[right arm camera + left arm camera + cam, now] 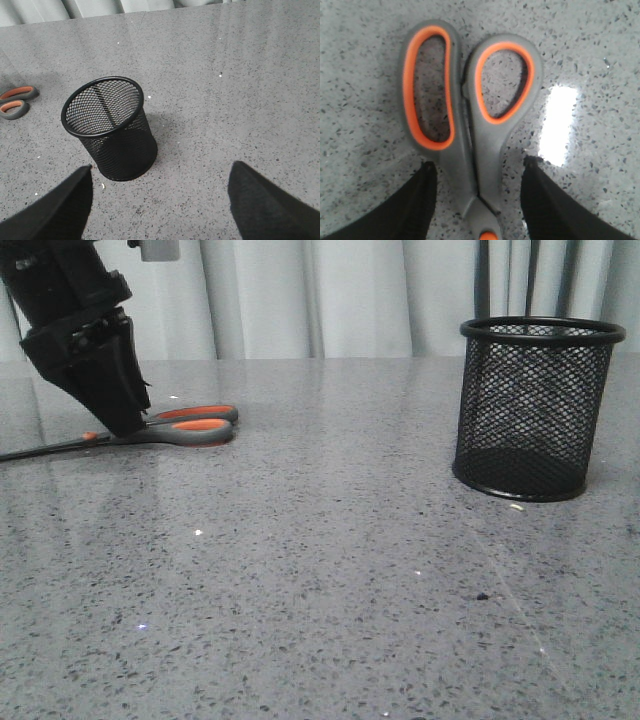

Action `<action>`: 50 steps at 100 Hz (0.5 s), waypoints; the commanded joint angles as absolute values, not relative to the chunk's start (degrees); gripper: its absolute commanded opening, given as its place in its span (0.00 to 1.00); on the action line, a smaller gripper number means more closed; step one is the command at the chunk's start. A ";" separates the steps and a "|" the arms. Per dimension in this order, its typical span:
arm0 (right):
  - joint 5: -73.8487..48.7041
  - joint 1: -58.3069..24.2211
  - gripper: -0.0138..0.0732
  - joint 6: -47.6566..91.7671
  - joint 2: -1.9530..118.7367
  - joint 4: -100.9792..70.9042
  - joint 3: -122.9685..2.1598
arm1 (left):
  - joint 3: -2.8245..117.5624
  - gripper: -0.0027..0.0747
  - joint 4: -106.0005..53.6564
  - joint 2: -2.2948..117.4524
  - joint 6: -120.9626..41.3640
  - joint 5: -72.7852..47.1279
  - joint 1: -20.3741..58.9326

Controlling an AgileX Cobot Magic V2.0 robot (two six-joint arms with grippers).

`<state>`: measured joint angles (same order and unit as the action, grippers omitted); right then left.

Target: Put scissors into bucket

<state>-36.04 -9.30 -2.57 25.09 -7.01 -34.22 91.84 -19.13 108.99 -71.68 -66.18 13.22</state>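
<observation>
The scissors (185,426) lie flat on the grey table at the left, handles toward the middle, blades toward the left edge. They also show in the left wrist view (470,115) and the right wrist view (15,102). My left gripper (125,425) is down at the table over the scissors' neck; in the left wrist view it (479,167) is open, one finger on each side of the neck, with gaps to both. The black mesh bucket (535,405) stands upright at the right and is empty (110,127). My right gripper (160,172) is open and empty, above the table near the bucket.
A grey speckled table (330,570) with grey curtains (330,295) behind it. A small white crumb (516,506) lies by the bucket's base.
</observation>
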 commanded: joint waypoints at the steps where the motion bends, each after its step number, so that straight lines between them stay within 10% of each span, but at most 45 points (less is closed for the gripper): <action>1: -32.35 -9.11 0.74 -1.79 26.03 -7.21 -36.25 | 93.60 0.50 -20.65 107.07 -71.74 -65.24 13.33; 50: -31.90 -9.11 0.74 -1.79 26.03 -7.21 -36.25 | 93.60 0.46 -21.25 108.75 -71.74 -65.66 13.33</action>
<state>-36.16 -9.30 -2.57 25.09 -7.01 -34.22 92.26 -19.30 110.78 -71.68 -65.42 13.22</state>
